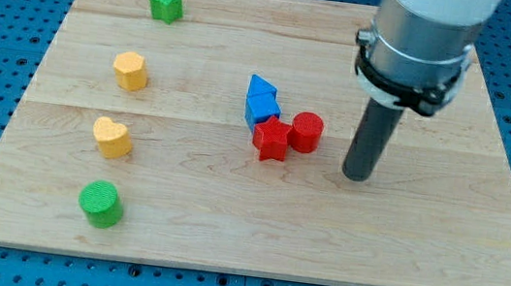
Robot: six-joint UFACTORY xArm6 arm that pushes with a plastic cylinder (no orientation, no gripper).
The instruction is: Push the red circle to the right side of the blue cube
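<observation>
A: Where's my tip (357, 178)?
B: Right of centre, on bare board, just to the right of the red circle (306, 132) but apart from it. It's a plain rod, nothing to open or pinch.
A: And the circle?
B: Touching the red star (272, 139), below and right of the blue cube (262, 111), which has a blue triangle (261, 88) at its top.
A: Room?
B: Open wood right and below. The green star (166, 4), yellow hexagon (131, 70), yellow heart (113, 137) and green cylinder (101, 203) line the left side of the board (223, 247).

Blue cube (262, 114) partly hidden behind red star (272, 139)
</observation>
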